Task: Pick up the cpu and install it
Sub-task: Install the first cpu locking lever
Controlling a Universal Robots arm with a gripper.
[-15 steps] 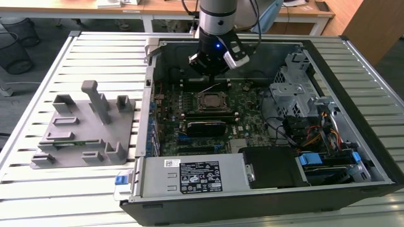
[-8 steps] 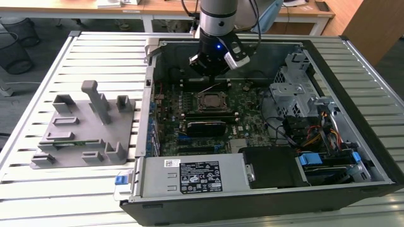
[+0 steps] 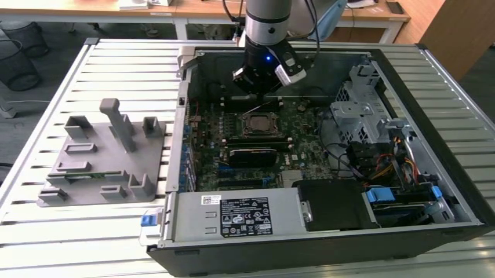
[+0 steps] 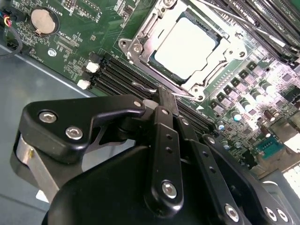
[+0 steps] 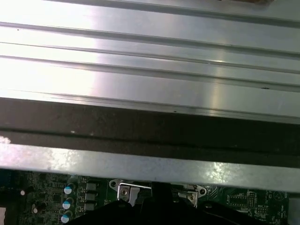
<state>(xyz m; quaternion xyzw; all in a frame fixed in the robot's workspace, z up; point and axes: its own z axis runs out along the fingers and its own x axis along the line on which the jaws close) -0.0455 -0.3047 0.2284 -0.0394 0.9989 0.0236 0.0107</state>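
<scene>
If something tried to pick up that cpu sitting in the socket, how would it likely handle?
The cpu looks like a thin, rigid square, so it probably would not flex. Its pale metal top looks smooth and glossy, so it may be slippery. It lies flat, recessed in the socket frame, so it likely cannot roll or tip, but its edges seem hard to reach.

A slatted metal bench (image 3: 124, 63) with pale ribbed strips carries the work, lit evenly from above with soft glare on the slats. Beyond it stands a wooden desk (image 3: 201, 10) on white legs. Two black mesh bins (image 3: 19, 55) sit on the dark grey floor (image 3: 54, 69) at the exterior view's left. A wooden cabinet (image 3: 456, 29) stands at the far right.
</scene>
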